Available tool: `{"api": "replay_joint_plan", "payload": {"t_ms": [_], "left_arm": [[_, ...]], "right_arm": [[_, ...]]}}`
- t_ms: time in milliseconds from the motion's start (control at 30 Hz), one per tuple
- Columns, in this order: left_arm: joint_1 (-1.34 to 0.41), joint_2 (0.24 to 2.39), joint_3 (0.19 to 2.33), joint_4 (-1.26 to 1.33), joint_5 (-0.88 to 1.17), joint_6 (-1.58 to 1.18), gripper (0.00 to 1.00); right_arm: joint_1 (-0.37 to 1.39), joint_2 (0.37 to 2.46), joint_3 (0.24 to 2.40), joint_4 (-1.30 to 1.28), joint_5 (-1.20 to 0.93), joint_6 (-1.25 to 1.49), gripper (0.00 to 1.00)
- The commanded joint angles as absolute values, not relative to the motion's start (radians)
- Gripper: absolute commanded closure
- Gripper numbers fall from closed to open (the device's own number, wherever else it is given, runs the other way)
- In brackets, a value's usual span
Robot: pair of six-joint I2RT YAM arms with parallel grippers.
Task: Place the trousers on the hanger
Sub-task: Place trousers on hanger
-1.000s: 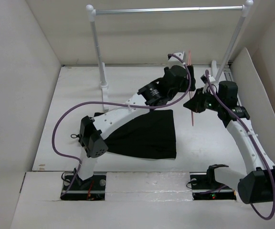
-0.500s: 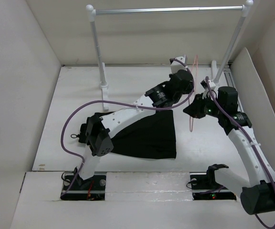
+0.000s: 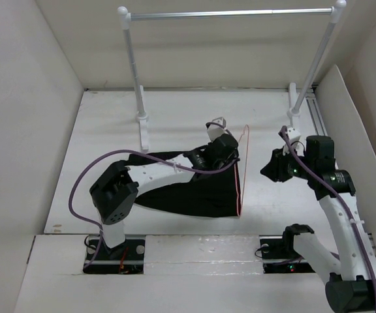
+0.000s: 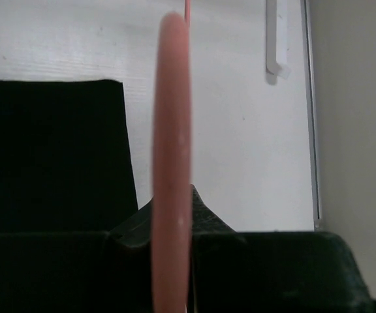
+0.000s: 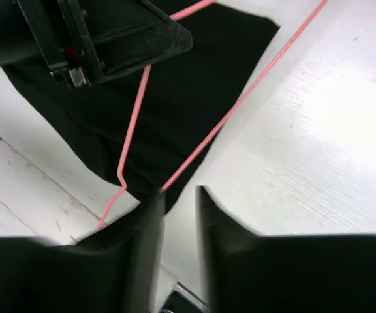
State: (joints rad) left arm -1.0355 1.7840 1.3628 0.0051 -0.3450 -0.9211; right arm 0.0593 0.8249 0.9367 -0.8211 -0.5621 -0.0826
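The black trousers lie flat on the table in front of the left arm. My left gripper hovers over their right edge, shut on the thin pinkish-red hanger, which hangs edge-on along that edge. In the left wrist view the hanger is a blurred bar pinched between the jaws of the gripper, with the trousers on the left. My right gripper is to the right, apart from the hanger. Its jaws stand slightly apart with nothing between them; the hanger wire crosses the trousers just beyond.
A silver rail on two white posts spans the back of the table. White walls close in the left side and the back, and a slanted white panel stands on the right. A white bracket lies near the right edge.
My left gripper closed on the hanger and carried it from the far right down over the trousers' right edge. My right gripper let go of it and drew back to the right.
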Motion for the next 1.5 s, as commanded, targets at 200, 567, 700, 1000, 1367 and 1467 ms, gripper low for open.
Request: {"api": "replay_joint_plan", "payload": {"t_ms": [200,567,700,1000,1367,1467], "left_arm": [[-1.054,1.779,1.172,0.199,-0.285,-1.098,1.0],[-1.074,1.867,1.118,0.198,-0.296,-1.16,1.0],[-1.074,1.882,1.12,0.175,-0.321,-1.161,1.0],[-1.074,1.91,1.124,0.15,-0.351,-1.154,1.0],[-1.074,1.911,1.095,0.13,-0.371,-1.155,1.0],[-1.065,1.893,1.075,0.121,-0.39,-1.137,1.0]], "right_arm": [[0.093,0.868,0.7,-0.525,-0.646,-0.034,0.84],[0.316,1.137,0.603,-0.187,-0.465,0.098,0.66],[0.295,1.21,0.566,-0.077,-0.425,0.112,0.63],[0.328,1.38,0.568,-0.009,-0.365,0.132,0.54],[0.319,1.402,0.445,0.138,-0.425,0.209,0.98],[0.272,1.282,0.451,0.062,-0.42,0.19,1.0]]}}
